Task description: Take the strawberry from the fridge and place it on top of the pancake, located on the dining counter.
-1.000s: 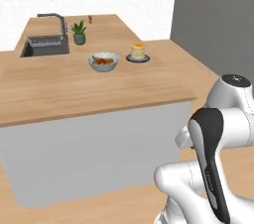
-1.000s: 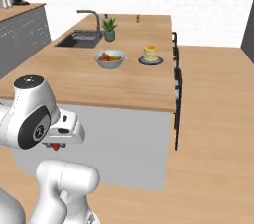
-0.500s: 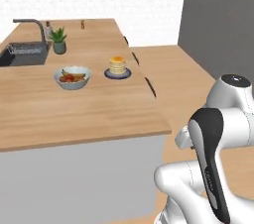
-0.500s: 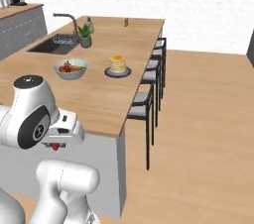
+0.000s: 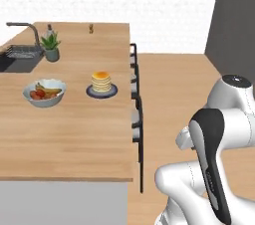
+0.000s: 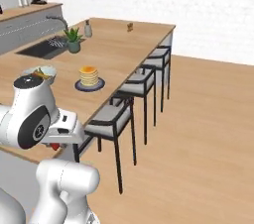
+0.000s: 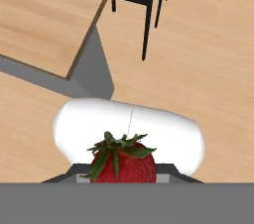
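Note:
In the hand view the red strawberry point(image 7: 122, 163) with its green leaves sits at the bottom edge, and my gripper point(image 7: 123, 177) is shut on it, held low beside the robot's body. The pancake point(image 5: 101, 81) point(image 6: 89, 75) is a small golden stack on a dark round plate point(image 5: 112, 91) near the right edge of the dining counter point(image 5: 74, 134) point(image 6: 124, 44), well ahead and to the left of the gripper. A corner of that counter point(image 7: 44, 15) fills the hand view's upper left. A tall dark grey panel point(image 5: 234, 20) rises at the far right; I cannot tell whether it is the fridge.
A grey fruit bowl point(image 5: 44, 92) point(image 6: 40, 73) stands left of the pancake. Behind them are a sink point(image 5: 20, 58) point(image 6: 44, 48), a dark faucet and a potted plant point(image 5: 51, 47) point(image 6: 73, 39). Black stools point(image 5: 135, 114) point(image 6: 111, 116) line the counter's right side, with wooden floor beyond.
The whole picture has shifted, so the base has moved: the counter now lies further left and its stool side shows. The strawberry stays in the shut gripper.

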Controlling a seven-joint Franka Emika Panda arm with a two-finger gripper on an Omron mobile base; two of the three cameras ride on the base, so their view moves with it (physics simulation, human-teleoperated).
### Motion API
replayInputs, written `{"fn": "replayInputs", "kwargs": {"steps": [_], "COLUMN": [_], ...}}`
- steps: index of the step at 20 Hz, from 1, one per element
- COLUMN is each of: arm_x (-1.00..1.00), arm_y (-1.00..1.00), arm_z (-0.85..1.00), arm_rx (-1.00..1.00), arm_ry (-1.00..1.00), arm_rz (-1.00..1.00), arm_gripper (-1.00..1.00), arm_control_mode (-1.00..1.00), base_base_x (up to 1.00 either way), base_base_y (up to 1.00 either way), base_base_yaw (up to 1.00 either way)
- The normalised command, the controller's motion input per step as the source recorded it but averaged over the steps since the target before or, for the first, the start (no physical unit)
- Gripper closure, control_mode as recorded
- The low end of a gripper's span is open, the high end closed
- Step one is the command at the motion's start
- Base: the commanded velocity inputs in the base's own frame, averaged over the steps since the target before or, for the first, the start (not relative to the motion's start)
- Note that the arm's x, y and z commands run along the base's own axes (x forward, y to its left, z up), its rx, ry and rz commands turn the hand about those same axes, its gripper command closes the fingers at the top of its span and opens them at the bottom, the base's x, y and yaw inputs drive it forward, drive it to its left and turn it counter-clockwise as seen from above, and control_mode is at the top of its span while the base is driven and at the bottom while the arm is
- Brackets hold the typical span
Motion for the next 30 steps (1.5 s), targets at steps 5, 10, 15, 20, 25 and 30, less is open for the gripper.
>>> {"fn": "replayInputs", "kwargs": {"steps": [5, 10, 15, 20, 25, 30], "arm_x": [0.00, 0.00, 0.00, 0.00, 0.00, 0.00], "arm_y": [0.00, 0.00, 0.00, 0.00, 0.00, 0.00], "arm_z": [0.00, 0.00, 0.00, 0.00, 0.00, 0.00], "arm_rx": [0.00, 0.00, 0.00, 0.00, 0.00, 0.00], "arm_ry": [0.00, 0.00, 0.00, 0.00, 0.00, 0.00], "arm_rz": [0.00, 0.00, 0.00, 0.00, 0.00, 0.00], "arm_gripper": [1.00, 1.00, 1.00, 1.00, 1.00, 1.00], "arm_control_mode": [1.00, 1.00, 1.00, 1.00, 1.00, 1.00], "base_base_x": [0.69, 0.66, 0.27, 0.25, 0.37, 0.18], "base_base_y": [-0.90, -0.77, -0.96, -0.96, -0.85, -0.97], "base_base_yaw": [0.47, 0.54, 0.50, 0.50, 0.55, 0.52]}}
